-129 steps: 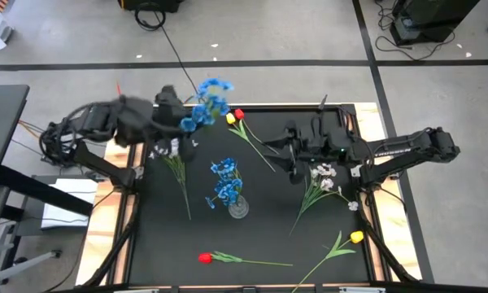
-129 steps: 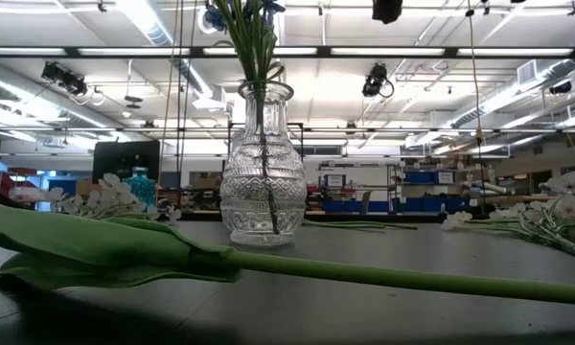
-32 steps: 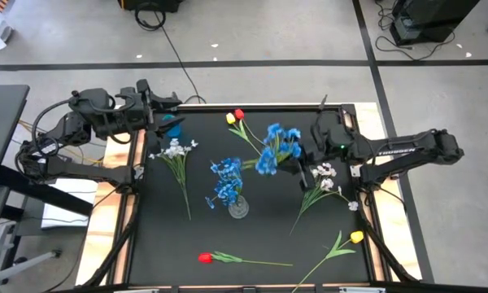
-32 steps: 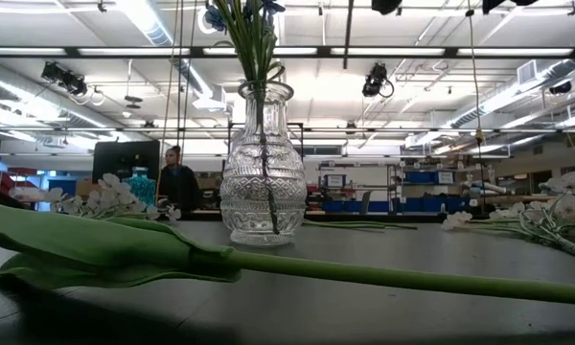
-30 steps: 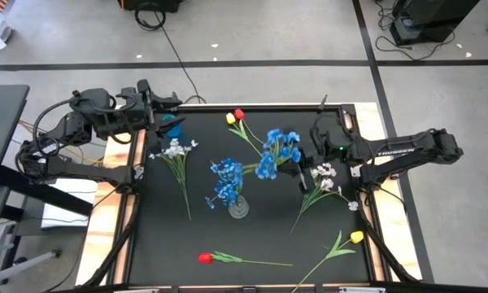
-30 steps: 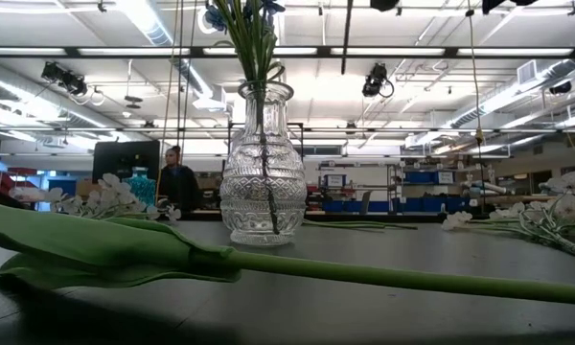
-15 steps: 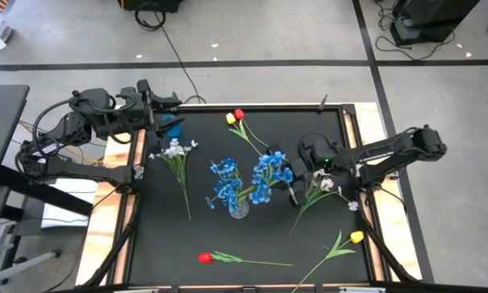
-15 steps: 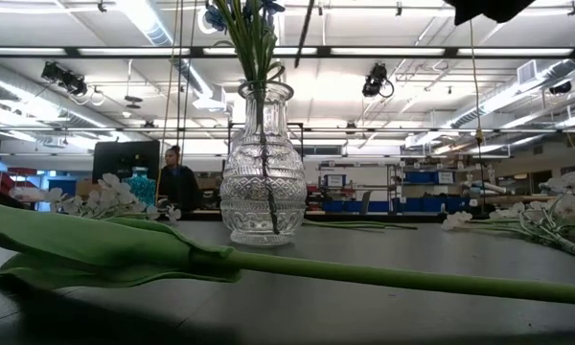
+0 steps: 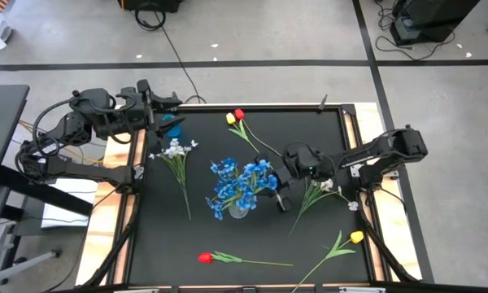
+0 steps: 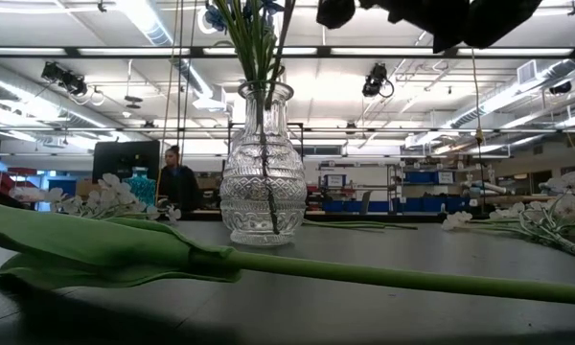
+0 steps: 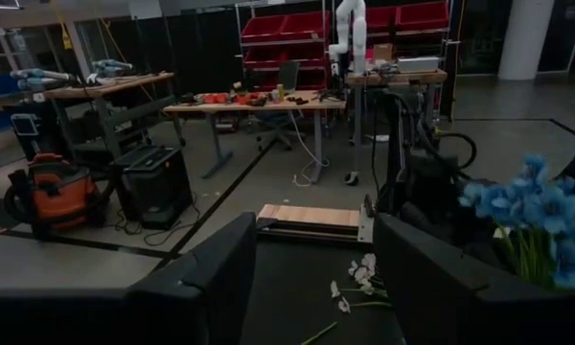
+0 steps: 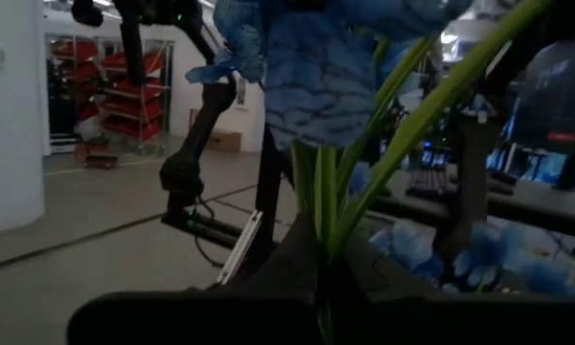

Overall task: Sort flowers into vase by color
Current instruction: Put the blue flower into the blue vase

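our right tool (image 9: pixel 278 183) grips a blue bunch (image 9: pixel 256 181) above the vase (image 10: pixel 262 168); a tilted stem could miss the narrow neck or tip it, while the left tool (image 9: pixel 164 108) waits open at the desk (image 9: pixel 309 244) edge.

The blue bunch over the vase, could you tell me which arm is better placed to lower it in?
The right: its tool holds the blue bunch beside the vase; the left tool waits at the table's far corner.

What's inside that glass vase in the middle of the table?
The vase holds green stems of blue flowers. The right gripper is lowering another blue bunch whose stem reaches its neck. From above, the blooms cover the mouth, so how deep it sits is hidden.
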